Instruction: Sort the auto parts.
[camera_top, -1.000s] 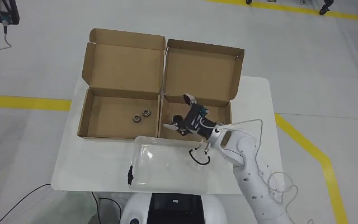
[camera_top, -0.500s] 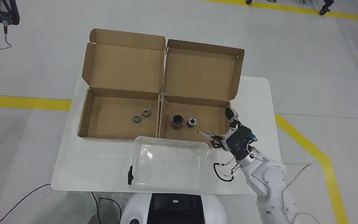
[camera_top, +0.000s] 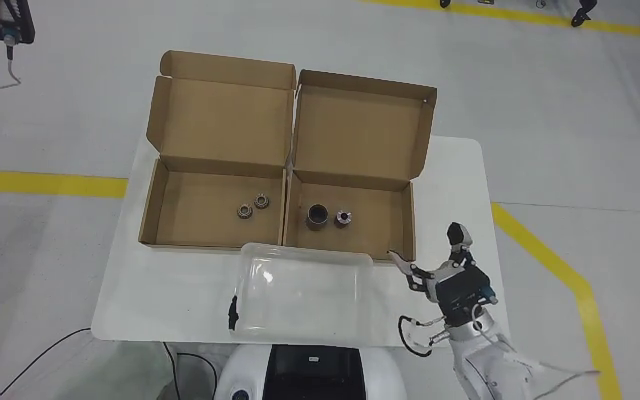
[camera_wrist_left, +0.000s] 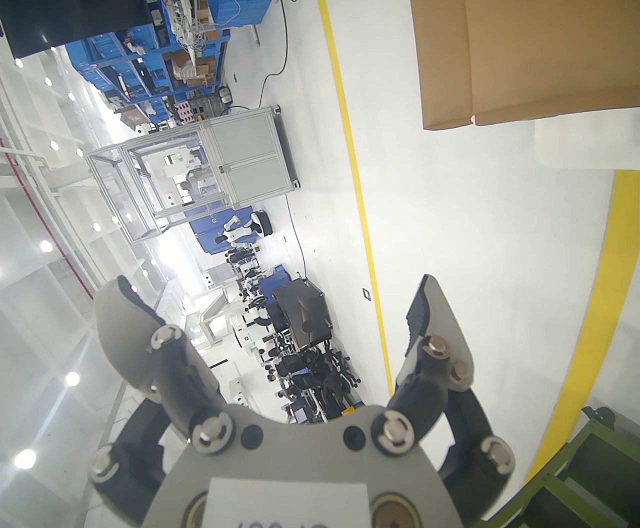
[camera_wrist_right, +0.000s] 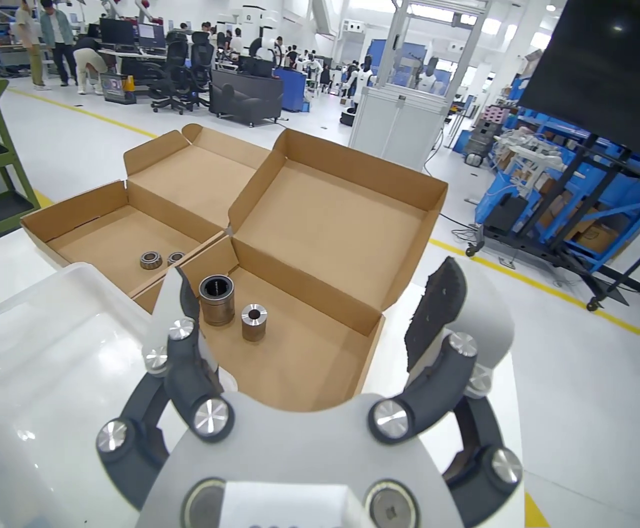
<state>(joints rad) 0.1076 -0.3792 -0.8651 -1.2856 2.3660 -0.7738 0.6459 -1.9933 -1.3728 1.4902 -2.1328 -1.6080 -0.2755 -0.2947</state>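
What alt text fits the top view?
Side by side on a white table, the open left cardboard box holds two small bearings, the open right box two metal cylinders. The open right gripper hovers beside a clear tray.

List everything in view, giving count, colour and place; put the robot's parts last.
Table: one, white, under everything.
Left cardboard box: one, brown, open, table's back left.
Right cardboard box: one, brown, open, right beside the left one.
Ring bearings: two, steel grey, in the left cardboard box.
Dark cylinder: one, dark grey, upright in the right cardboard box.
Small cylinder: one, silver, just beside the dark cylinder.
Plastic tray: one, clear, table's near edge, before both boxes.
Right gripper: one, grey-black, open, over the table's right side.
Left gripper: one, grey-black, open, facing the floor and hall.
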